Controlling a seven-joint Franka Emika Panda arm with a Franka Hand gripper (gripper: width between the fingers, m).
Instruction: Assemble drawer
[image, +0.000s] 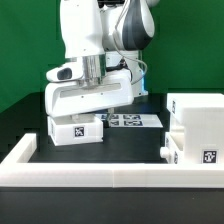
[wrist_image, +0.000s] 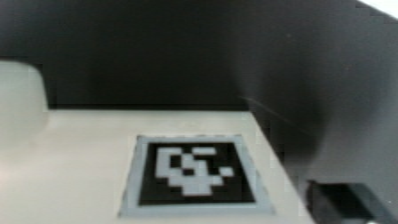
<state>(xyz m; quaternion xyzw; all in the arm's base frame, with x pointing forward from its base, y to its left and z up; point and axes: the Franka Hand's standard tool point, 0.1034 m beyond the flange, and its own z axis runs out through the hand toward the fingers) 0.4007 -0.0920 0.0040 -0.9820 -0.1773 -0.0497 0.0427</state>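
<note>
My gripper is low over a small white tray of the drawer, which lies on the black table at the exterior view's left with a square tag on its near face. The fingers show below the wide white hand there. In the wrist view the tray's white surface and its tag fill the lower left of the frame very close up. Only one dark finger shows beside the tray's edge; the other is hidden, so though the jaws stand open, I cannot tell how far. The tall box housing stands at the right, with a second tagged tray sticking out of its left side.
The marker board lies flat on the table behind and to the right of the gripper. A long low white border wall runs along the front and up the left side. A green backdrop stands behind.
</note>
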